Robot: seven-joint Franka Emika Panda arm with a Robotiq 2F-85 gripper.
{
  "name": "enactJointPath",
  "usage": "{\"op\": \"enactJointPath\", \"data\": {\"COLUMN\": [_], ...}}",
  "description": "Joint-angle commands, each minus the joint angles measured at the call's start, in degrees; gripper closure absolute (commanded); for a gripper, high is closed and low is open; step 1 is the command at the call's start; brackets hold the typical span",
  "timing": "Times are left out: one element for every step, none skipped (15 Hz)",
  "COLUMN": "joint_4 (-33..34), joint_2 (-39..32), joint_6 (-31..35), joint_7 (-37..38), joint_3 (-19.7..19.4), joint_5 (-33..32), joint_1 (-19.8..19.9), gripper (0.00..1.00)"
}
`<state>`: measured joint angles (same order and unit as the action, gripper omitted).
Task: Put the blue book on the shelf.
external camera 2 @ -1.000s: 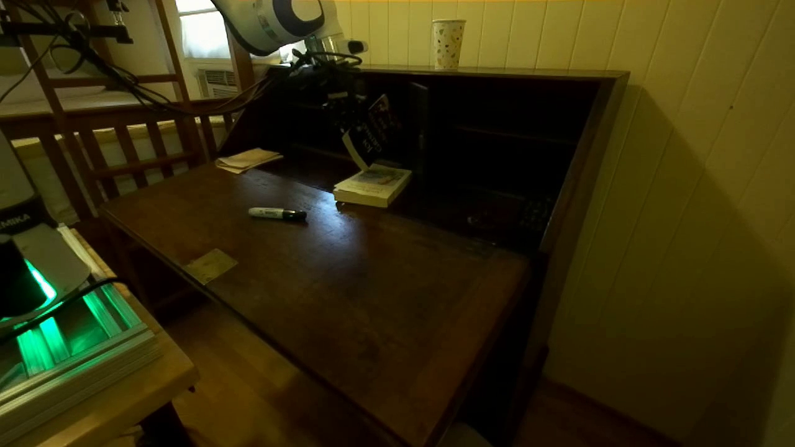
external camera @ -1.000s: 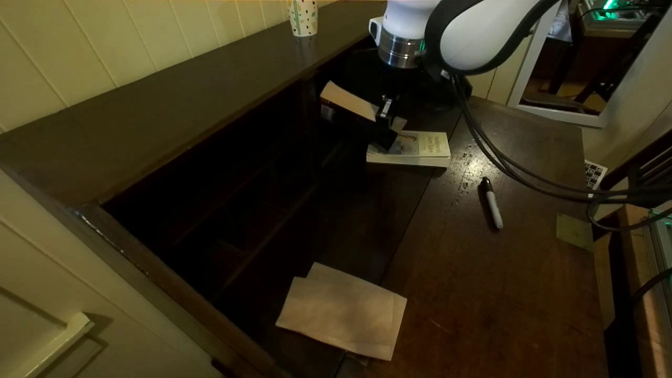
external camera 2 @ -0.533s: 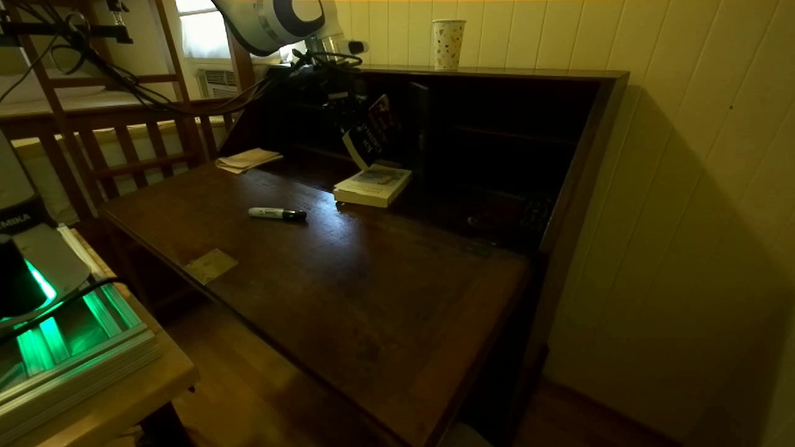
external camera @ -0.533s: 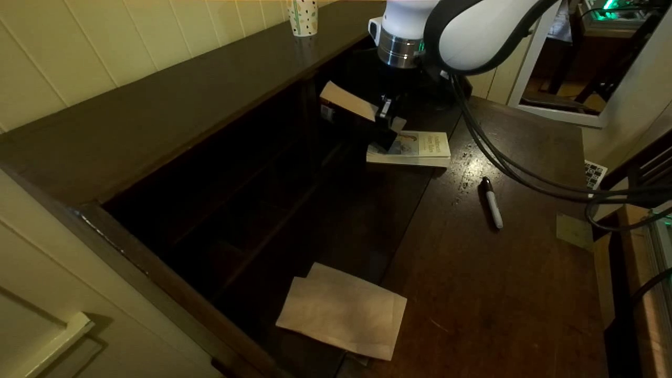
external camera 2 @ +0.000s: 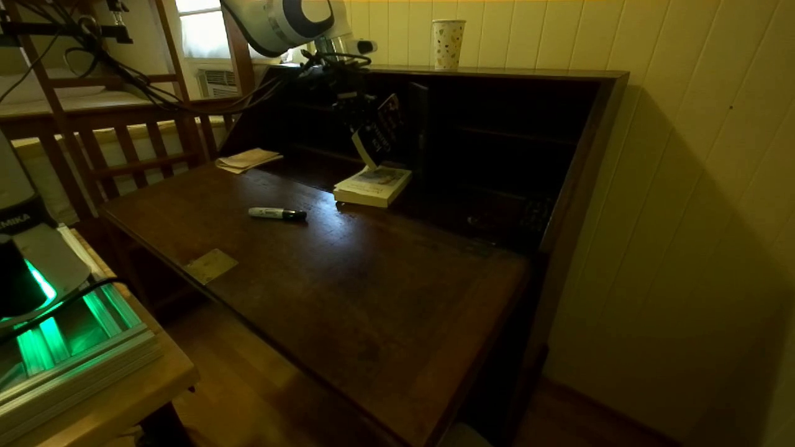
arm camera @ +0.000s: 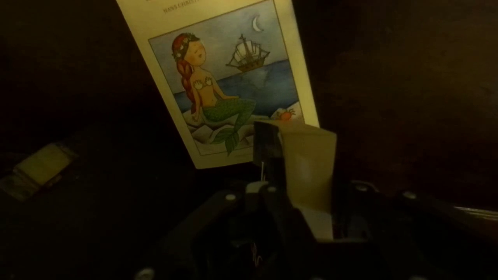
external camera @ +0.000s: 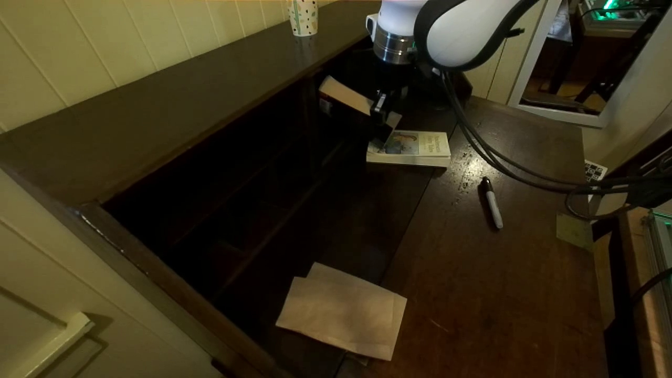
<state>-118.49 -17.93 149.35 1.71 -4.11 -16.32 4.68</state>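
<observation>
Left of the claw (external camera: 381,109), in an exterior view, the shelf (external camera: 199,100): a long dark-brown unit reaches from the foreground back past the claw, its compartments deep in shadow.
Spotted cup (external camera: 303,20): stands upright on top of the shelf, higher than the claw and to its left.
Paper sheets (external camera: 344,311): lie overlapped on the desk (external camera: 514,294) in the foreground, well apart from the claw.
Blue book (external camera: 346,96): hangs tilted in the claw before the shelf, pale page edges showing; whether any part is inside a compartment cannot be told.
Claw: clenched on the blue book, gripping it from above.
White-covered book (external camera: 422,146): lies flat on the desk, below and just right of the claw, a mermaid and a ship on its cover.
Marker (external camera: 492,203): rests on the desk farther right of the claw, dark end toward it.
</observation>
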Motion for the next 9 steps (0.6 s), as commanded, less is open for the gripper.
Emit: {"op": "enactJointPath", "data": {"joint_4": [5.0, 6.0, 6.8, 7.6, 8.3, 8.9, 9.4, 9.8, 10.3], "joint_2": [-3.4, -4.1, -4.8, -5.4, -6.0, -6.4, -7.0, -7.5, -8.1], "joint_6": [-0.1, 0.0, 0.1, 0.1, 0.0, -0.1, -0.1, 0.0, -0.1], "joint_7": [-3.3, -3.9, -4.6, -5.2, -5.9, -6.6, -7.1, -7.9, -8.2], "joint_3": [0.3, 0.4, 0.6, 0.7, 0.9, 1.1, 1.3, 1.6, 1.6], "joint_5": [4.1, 4.8, 5.3, 5.8, 6.2, 6.7, 7.1, 7.8, 8.2], "joint_1": [0.4, 0.5, 0.5, 0.6, 0.7, 0.8, 0.9, 1.2, 1.3], "gripper": [0.93, 0.93, 0.93, 0.93, 0.93, 0.93, 0.93, 0.93, 0.93]}}
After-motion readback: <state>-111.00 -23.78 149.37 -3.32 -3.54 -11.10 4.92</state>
